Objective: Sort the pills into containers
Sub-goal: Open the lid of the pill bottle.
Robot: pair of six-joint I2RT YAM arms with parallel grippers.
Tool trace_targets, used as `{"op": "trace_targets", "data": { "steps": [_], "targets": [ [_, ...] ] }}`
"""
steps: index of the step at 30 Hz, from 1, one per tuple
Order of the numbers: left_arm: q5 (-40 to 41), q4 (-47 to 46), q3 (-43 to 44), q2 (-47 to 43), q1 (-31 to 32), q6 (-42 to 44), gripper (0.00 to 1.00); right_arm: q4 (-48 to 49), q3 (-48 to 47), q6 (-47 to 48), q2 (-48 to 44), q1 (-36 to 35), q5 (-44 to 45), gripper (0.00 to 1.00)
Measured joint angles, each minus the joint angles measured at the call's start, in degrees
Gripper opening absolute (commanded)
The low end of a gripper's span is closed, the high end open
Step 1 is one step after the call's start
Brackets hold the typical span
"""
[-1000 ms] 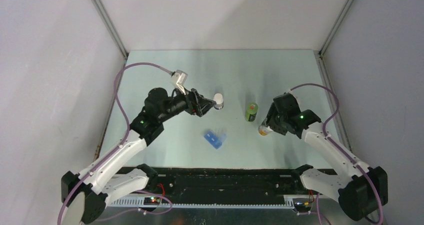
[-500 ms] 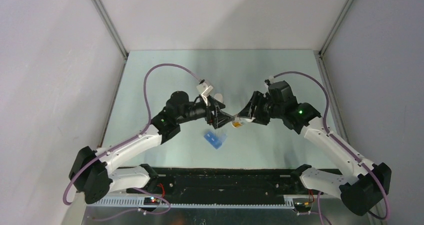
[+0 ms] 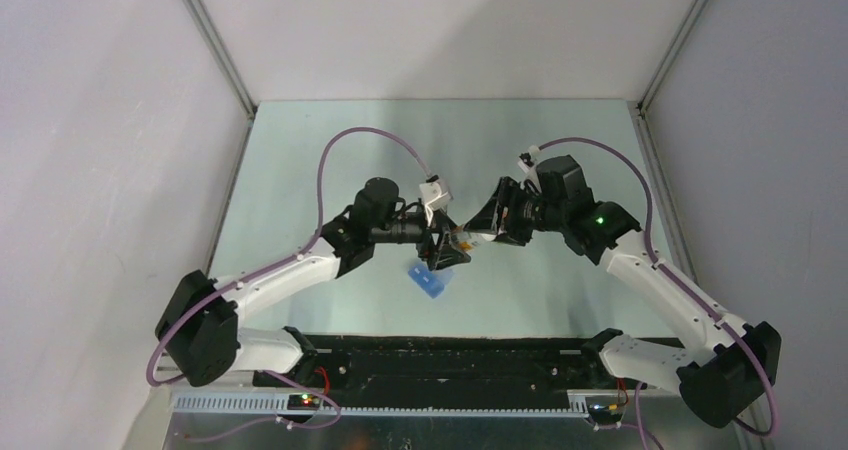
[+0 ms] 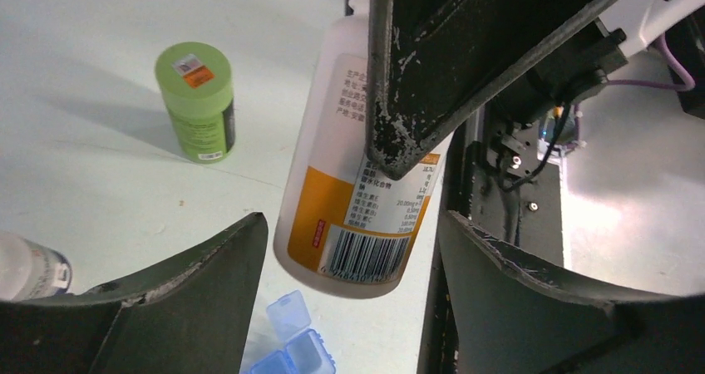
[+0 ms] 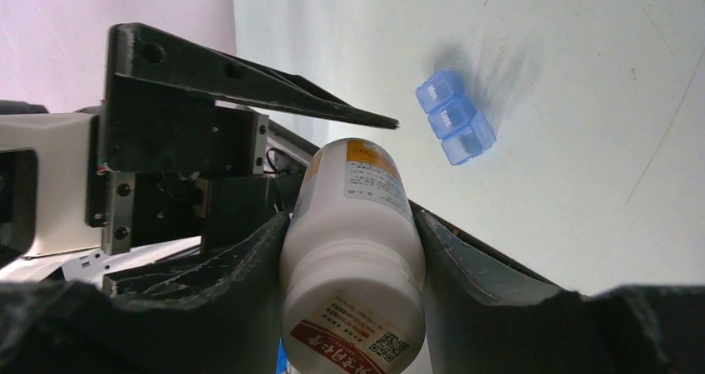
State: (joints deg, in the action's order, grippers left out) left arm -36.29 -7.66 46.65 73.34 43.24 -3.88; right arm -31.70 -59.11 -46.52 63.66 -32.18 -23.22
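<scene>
My right gripper [image 5: 353, 224] is shut on a white bottle [image 5: 357, 216] with an orange label, holding it near the cap end, tilted in the air. Its base points at my left gripper [image 4: 351, 224], which is open, with its fingers either side of the bottle [image 4: 357, 183] and a gap on both sides. From above, both grippers meet at mid-table over the bottle [image 3: 462, 238]. Beneath them on the table lies the blue pill box of containers [image 3: 430, 278], one lid up [image 4: 289, 316]; the box [image 5: 456, 118] also shows in the right wrist view. No pills are in view.
A green round bottle [image 4: 199, 100] stands on the table beyond the held bottle. A small white-capped bottle [image 4: 25, 266] stands at the left edge of the left wrist view. The black base rail [image 3: 450, 355] runs along the table's near edge.
Both arms have swung in to the middle. The right gripper lifted the orange-labelled bottle off the table and carried it left over the pill box. The left gripper left the white-capped bottle and came to its base.
</scene>
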Motion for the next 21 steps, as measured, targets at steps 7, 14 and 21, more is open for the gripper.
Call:
{"op": "trace_targets", "data": {
  "steps": [7,14,21],
  "targets": [
    [-4.4,-1.5,0.0,1.9,0.0,-0.4,0.67,0.7,0.0,0.0,1.0,0.0,-2.3,0.43],
    [-5.9,-2.6,0.0,3.1,-0.1,-1.2,0.29,0.4,0.0,0.0,1.2,0.0,-3.2,0.52],
    [-6.0,-2.8,0.0,3.2,-0.6,-2.8,0.00,1.1,0.0,0.1,1.3,0.1,-3.6,0.83]
  ]
}}
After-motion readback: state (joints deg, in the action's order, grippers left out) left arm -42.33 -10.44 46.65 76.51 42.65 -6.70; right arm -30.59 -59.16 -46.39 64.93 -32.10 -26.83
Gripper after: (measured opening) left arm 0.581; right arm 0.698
